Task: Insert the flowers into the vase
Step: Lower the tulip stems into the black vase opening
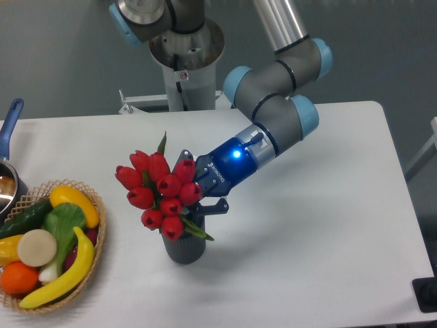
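The flowers (158, 191), a tight bunch of red tulip buds with green leaves, stand with their stems down in the mouth of the vase (184, 249). The bunch leans a little to the left. The vase is a small dark grey ribbed cylinder, upright on the white table, with a green leaf hanging over its rim. My gripper (193, 203) reaches in from the upper right, right behind the buds and just above the vase mouth. Its fingertips are hidden behind the buds, so I cannot tell whether they hold the stems.
A woven wicker basket (95, 239) with toy fruit and vegetables, including a banana (65, 277), stands at the front left. A pot with a blue handle (8, 130) sits at the left edge. The arm's base (186, 75) stands at the back centre.
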